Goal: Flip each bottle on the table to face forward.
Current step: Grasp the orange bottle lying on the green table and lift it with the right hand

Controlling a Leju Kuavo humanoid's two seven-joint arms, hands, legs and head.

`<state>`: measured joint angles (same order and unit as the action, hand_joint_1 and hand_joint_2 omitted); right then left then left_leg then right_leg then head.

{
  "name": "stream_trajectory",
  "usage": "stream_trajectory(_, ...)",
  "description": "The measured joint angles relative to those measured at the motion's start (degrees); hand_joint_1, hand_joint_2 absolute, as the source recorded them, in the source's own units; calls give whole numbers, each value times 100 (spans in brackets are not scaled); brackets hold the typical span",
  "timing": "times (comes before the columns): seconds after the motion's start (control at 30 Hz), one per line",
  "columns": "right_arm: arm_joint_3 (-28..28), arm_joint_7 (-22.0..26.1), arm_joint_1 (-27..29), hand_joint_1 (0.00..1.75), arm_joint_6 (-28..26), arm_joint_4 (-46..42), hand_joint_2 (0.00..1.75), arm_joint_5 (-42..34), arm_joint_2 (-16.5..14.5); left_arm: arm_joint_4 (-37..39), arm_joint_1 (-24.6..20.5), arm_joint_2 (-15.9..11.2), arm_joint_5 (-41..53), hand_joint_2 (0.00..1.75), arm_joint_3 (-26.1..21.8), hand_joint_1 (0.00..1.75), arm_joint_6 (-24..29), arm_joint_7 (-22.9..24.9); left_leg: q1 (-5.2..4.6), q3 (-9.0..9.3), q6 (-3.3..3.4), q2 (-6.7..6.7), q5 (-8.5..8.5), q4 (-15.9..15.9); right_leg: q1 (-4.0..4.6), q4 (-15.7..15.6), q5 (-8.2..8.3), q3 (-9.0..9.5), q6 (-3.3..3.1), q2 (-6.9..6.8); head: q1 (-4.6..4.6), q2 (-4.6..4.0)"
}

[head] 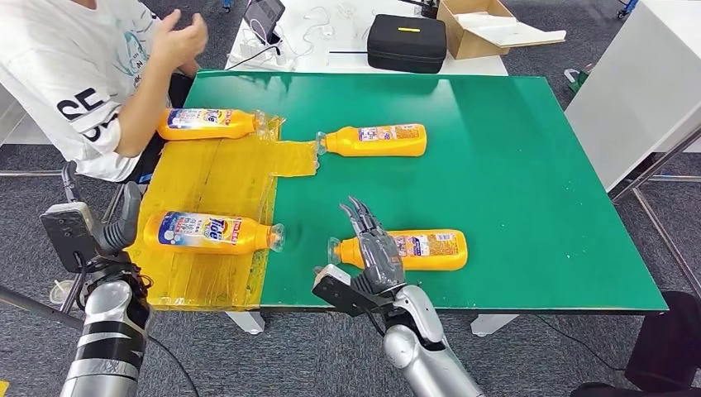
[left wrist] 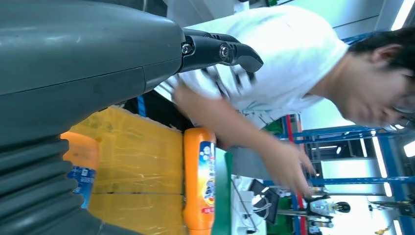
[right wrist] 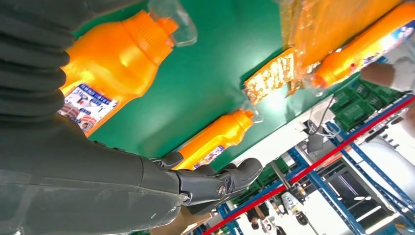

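At lower centre of the head view, the right hand [head: 378, 252] hovered over the near-right bottle [head: 430, 249], fingers apart and empty — three other bottles lay on the table [head: 529, 190]; left hand's [head: 124, 223] fingers unclear.

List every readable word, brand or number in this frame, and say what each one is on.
"Tide": blue front labels of both bottles on the yellow sheet.
"SE", partly cut off: the person's white shirt.
Labels on the other two bottles: too small to read.
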<state>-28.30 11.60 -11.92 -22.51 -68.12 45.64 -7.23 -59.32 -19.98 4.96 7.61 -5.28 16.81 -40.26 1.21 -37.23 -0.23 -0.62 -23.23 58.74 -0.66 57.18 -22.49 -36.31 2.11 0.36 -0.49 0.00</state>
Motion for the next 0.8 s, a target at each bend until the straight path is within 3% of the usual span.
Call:
stream_trajectory(0.17, -2, -429, -64, 0, 369, 38, 175, 254, 223, -316, 149, 45, -44, 175, -74, 0, 49, 0, 0, 0, 0, 4, 0, 0, 0, 0, 0, -1, 0, 0, -1, 1)
stream_trajectory(0.33, 99, -963, -123, 0, 1128, 24, 175, 381, 812, -509, 486, 86, 9, 175, -85, 0, -58, 2, -4, -2, 2, -2, -1, 1, -6, -1, 0, -1, 1, 0, 0, 1)
stream_trajectory(0.5, 292, -1046, -83, 0, 1418, -43, 175, 396, 1229, -640, 762, 137, 126, 175, 44, 0, -28, 2, -7, -2, 9, -1, -7, 2, -8, -2, 0, -2, 2, 0, 0, 1)
stream_trajectory(0.8, 413, -1124, -42, 0, 1553, -60, 175, 404, 1491, -585, 833, 170, 188, 175, 219, 0, -59, 2, -3, -2, 10, 3, -7, 2, -4, -2, 0, -4, 2, 1, -1, 1)
